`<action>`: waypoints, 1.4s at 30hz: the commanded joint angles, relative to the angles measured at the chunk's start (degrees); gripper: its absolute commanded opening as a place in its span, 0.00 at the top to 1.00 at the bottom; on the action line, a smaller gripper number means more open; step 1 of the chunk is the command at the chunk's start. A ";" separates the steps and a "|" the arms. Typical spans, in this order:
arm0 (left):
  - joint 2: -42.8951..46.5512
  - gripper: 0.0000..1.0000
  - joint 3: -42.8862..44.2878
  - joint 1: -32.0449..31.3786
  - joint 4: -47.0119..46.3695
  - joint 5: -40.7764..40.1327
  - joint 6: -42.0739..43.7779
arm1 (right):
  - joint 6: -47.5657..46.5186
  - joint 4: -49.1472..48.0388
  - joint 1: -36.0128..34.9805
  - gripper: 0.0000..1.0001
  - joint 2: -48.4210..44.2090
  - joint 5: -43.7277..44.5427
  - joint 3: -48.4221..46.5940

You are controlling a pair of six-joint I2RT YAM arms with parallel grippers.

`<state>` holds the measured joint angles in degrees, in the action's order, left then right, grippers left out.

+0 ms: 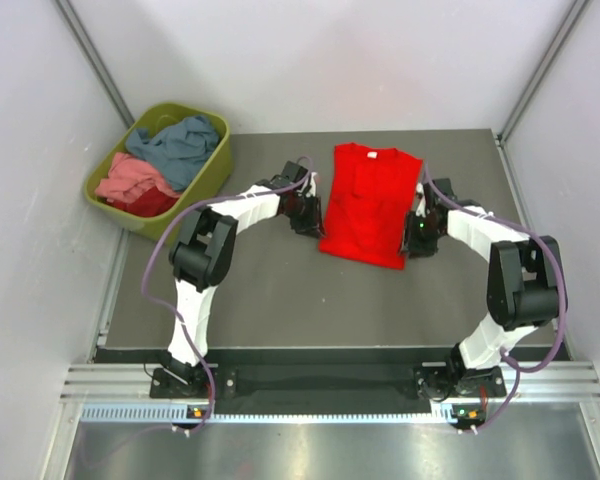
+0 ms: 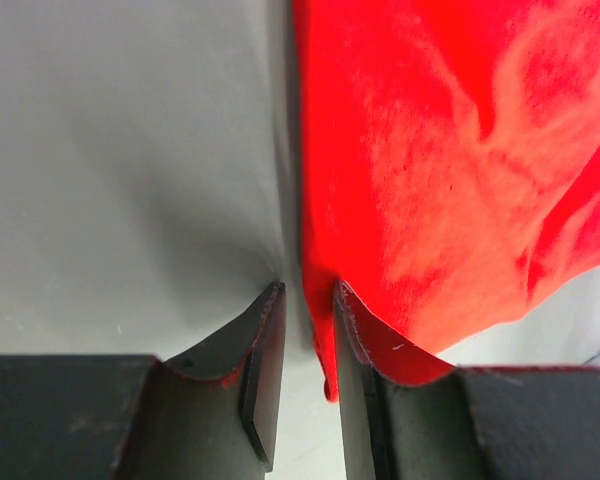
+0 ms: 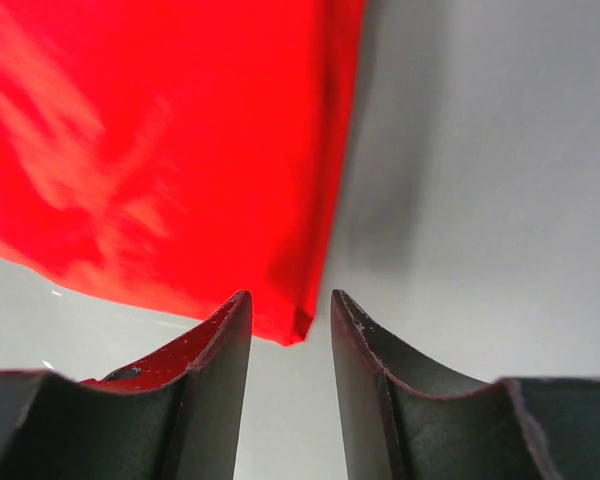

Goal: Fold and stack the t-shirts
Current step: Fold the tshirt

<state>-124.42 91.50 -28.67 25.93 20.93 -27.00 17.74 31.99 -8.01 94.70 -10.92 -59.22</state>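
Note:
A bright red t-shirt [image 1: 368, 205] lies on the dark mat with its sides folded in and its white neck label at the far end. My left gripper [image 1: 306, 214] sits at the shirt's left edge and my right gripper [image 1: 418, 230] at its right edge. In the left wrist view the jaws [image 2: 308, 290] stand apart. A strip of the red shirt [image 2: 440, 170] rests against the right finger, with a gap to the left one. In the right wrist view the gripper [image 3: 290, 297] is open. A corner of the red shirt [image 3: 150, 150] lies between the tips, touching neither.
An olive-green tub [image 1: 212, 170] stands at the back left, on the mat. It holds a blue-grey shirt [image 1: 180, 145], a salmon pink one [image 1: 130, 175] and a darker red one [image 1: 148, 202]. Grey walls close in both sides and the back.

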 commanded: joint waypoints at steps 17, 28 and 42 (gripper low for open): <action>10.07 1.00 -11.33 -2.53 -0.71 -2.98 -4.89 | 1.59 -4.04 -0.08 1.00 -5.65 3.97 10.96; 16.84 0.86 -19.43 -7.98 -0.27 -7.30 -10.44 | 5.03 -0.79 -0.07 0.91 -15.24 4.68 18.26; 7.18 0.76 3.50 -7.46 5.62 -7.05 -4.20 | 1.34 3.43 0.01 0.80 -10.25 3.36 -0.61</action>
<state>-113.47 91.61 -36.32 32.29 11.77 -33.28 20.93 35.99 -8.08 81.52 -5.39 -54.37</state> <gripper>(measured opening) 0.242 0.208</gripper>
